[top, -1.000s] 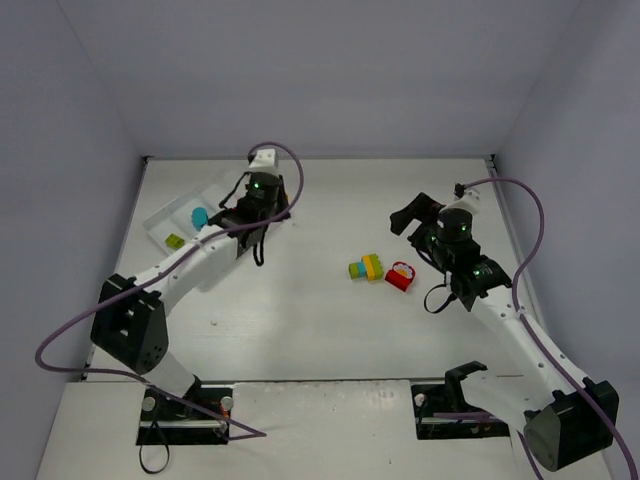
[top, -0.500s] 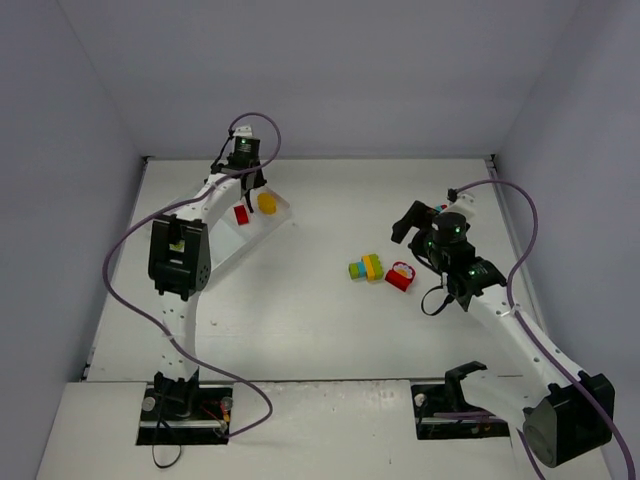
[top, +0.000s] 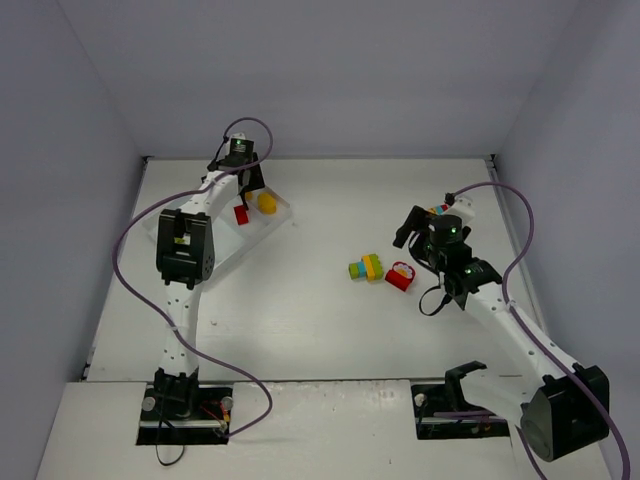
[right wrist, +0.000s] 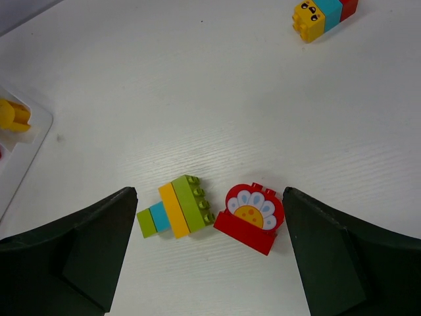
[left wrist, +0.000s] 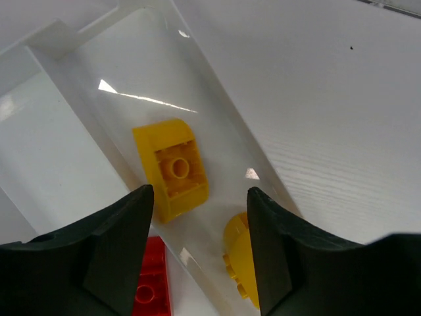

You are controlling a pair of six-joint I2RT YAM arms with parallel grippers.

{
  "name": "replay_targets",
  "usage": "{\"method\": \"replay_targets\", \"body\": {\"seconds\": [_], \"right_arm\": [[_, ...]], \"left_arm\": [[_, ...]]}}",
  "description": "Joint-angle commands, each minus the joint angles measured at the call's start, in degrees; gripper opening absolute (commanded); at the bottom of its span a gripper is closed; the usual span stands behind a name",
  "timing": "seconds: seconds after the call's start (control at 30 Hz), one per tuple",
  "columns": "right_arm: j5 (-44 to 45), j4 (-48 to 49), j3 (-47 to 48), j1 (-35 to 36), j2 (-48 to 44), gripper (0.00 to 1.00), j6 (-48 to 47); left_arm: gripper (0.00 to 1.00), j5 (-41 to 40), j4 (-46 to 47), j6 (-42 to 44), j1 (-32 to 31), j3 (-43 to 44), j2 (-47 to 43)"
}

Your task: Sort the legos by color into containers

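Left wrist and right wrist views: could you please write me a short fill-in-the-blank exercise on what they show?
1. The curved brick lying in the tray below the left gripper is ____ in colour.
2. The flower-printed brick on the table, beside the striped cluster, is mostly ____ in colour.
3. The right gripper stands ____ and holds nothing.
Missing words: yellow; red; open.

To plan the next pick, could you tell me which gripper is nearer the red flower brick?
Right. The right gripper hovers open close by the red flower brick; the left gripper is far across the table, over the tray's yellow bricks.
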Motion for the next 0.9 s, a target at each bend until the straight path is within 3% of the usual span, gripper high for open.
{"method": "replay_targets", "body": {"seconds": [0.0,0.17,0.53,0.6,0.87], "right_arm": [[2.46,1.25,0.61,-0.79,1.71,0.89,-0.64],[4.83,-3.85,3.15,-1.06,6.01,0.85,2.17],[8.0,-7.55,4.74,-1.76,17.08,0.88,8.23],[8.0,-7.54,5.61,-1.76,20.59,0.9,9.55],[7.47,-7.46,7.81,-1.41,26.49,0.91,11.05]], "left_arm": [[0.53,0.54,0.54,-0.44,0.15,2.15,-4.13],[0.61,1.86,1.33,0.7,-0.02,-2.95,-11.41],[0.62,6.25,-0.86,6.51,-4.24,-16.04,-40.76],[0.62,7.57,-1.92,6.42,-5.2,-21.21,-48.37],[0.62,12.67,-3.94,8.88,-8.37,-36.6,-64.66]]}}
